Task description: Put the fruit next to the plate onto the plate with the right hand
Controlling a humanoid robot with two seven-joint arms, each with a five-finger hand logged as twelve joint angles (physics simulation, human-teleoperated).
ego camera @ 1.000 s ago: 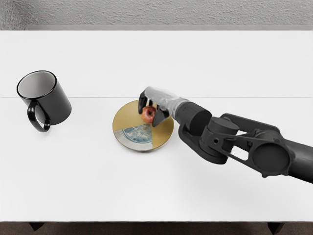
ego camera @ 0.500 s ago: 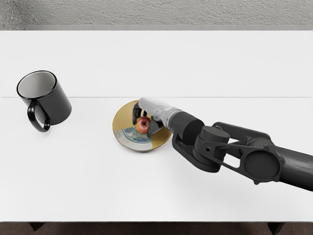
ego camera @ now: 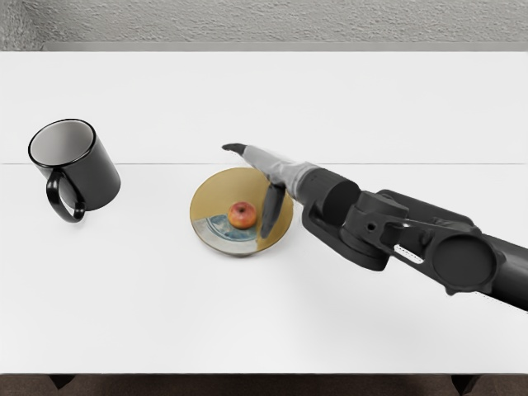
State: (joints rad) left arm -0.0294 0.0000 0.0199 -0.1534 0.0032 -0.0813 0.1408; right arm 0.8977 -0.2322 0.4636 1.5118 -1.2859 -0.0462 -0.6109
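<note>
Over the plate, right fingers spread, gripping nothing

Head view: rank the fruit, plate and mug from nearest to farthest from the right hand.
1. Fruit, on the plate, just left of a downward-pointing finger of the open right hand.
2. Plate, beneath that hand; too close to the fruit to rank apart.
3. Mug, far left.
</note>
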